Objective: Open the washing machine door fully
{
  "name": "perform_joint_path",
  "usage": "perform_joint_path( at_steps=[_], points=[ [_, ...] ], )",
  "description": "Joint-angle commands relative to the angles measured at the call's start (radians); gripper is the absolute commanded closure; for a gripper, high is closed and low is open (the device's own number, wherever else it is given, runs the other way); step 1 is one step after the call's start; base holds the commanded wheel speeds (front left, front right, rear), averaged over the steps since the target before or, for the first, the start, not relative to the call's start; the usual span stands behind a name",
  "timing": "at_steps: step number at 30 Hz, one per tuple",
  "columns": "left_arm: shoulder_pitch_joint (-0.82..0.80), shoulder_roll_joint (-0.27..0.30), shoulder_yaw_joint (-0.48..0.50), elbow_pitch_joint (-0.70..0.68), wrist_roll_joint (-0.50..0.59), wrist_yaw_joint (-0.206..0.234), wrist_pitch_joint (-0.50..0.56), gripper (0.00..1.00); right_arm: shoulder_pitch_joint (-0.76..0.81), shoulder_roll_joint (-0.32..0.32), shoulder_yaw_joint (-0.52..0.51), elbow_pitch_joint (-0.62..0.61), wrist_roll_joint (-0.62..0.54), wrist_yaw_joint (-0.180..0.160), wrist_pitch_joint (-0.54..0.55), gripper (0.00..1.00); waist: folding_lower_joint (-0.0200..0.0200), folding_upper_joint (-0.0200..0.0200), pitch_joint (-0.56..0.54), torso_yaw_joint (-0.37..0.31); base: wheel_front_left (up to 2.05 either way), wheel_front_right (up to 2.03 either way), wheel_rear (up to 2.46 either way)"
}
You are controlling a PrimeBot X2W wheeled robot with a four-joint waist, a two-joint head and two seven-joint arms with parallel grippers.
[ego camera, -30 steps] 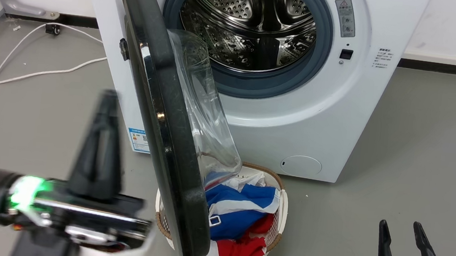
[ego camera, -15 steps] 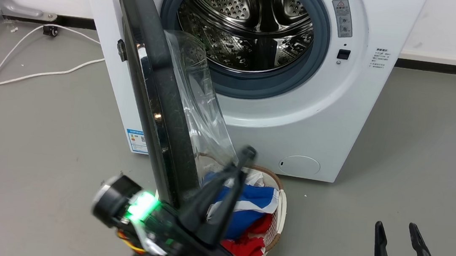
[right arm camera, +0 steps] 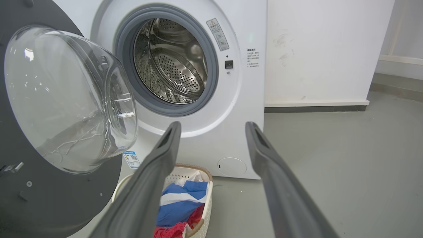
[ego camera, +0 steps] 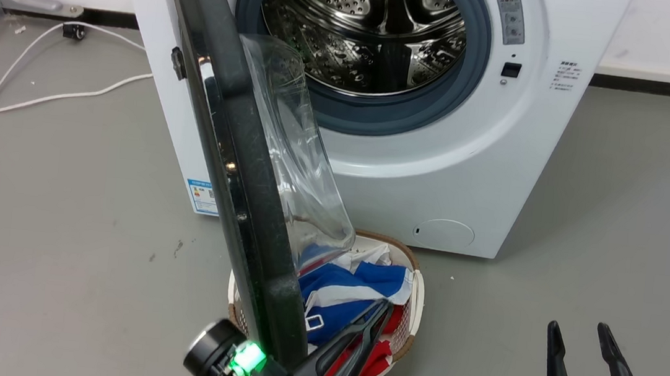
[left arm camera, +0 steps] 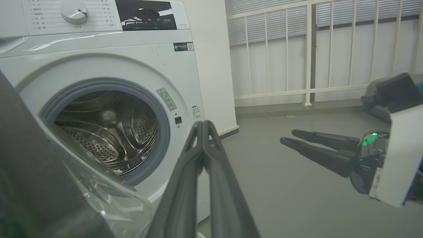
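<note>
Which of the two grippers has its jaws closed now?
The left gripper, beside the washing machine door: its jaws meet at the tips, while those of the right gripper stand apart.

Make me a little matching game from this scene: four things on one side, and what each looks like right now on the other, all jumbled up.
Things:
1. washing machine door
2. left gripper
3. right gripper
4. laundry basket

States:
A. fingers spread apart
B. holds red, white and blue cloth
C. swung open, glass bowl bulging out
D. fingers pressed together

Pairs: 1-C; 2-D; 3-A; 4-B
</note>
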Motion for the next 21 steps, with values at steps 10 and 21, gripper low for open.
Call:
perform_joint_path(
  at_steps=[10, 21],
  points=[
    [0.028, -0.013, 0.042, 0.159, -0.034, 0.076, -0.002, 1.0, -0.031, 0.003, 0.005, 0.01, -0.008, 0.0, -0.002, 0.0, 0.0, 0.0, 0.023, 0.009, 0.0, 0.0, 0.0],
    [0.018, 0.014, 0.136, 0.162, -0.048, 0.151, 0.0, 1.0, -0.028, 0.003, 0.017, 0.025, -0.004, 0.0, -0.002, 0.0, 0.0, 0.0, 0.018, 0.059, 0.0, 0.0, 0.0]
  ],
)
